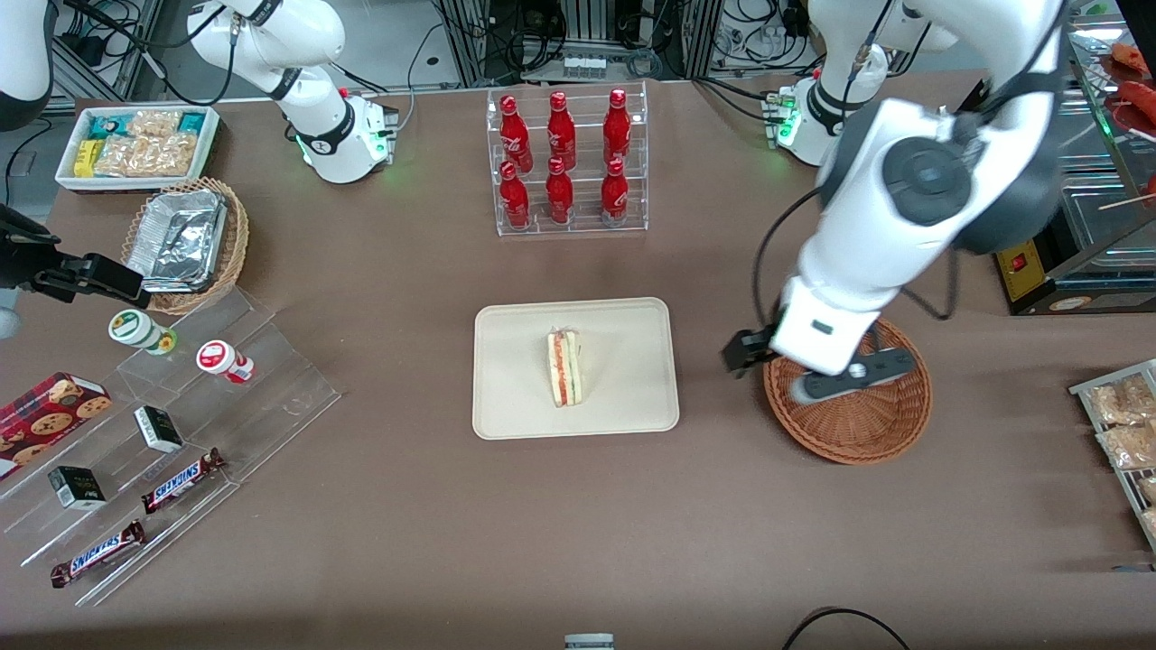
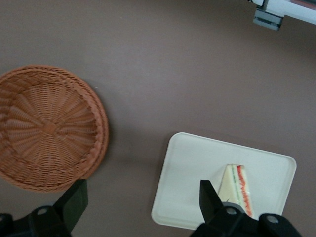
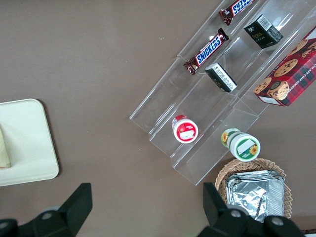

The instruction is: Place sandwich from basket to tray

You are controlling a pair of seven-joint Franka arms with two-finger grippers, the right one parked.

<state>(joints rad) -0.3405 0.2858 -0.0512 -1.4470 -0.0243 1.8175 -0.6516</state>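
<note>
The sandwich [image 1: 564,367] [image 2: 238,190], a pale bread wedge with red and green filling, lies in the middle of the cream tray [image 1: 515,397] [image 2: 197,163]. The round reddish-brown wicker basket [image 1: 858,433] [image 2: 49,128] sits beside the tray toward the working arm's end and holds nothing. My left gripper [image 1: 746,352] [image 2: 142,190] hangs above the table over the gap between basket and tray. It is open with nothing between its fingers. The arm's wrist covers part of the basket's rim in the front view. A corner of the tray [image 3: 29,148] also shows in the right wrist view.
A clear rack of red bottles [image 1: 569,162] stands farther from the front camera than the tray. Toward the parked arm's end are a stepped acrylic stand [image 1: 181,424] with snacks, a tan basket of foil trays [image 1: 185,239] and a white snack box [image 1: 135,144]. Snack packets [image 1: 1120,424] lie at the working arm's end.
</note>
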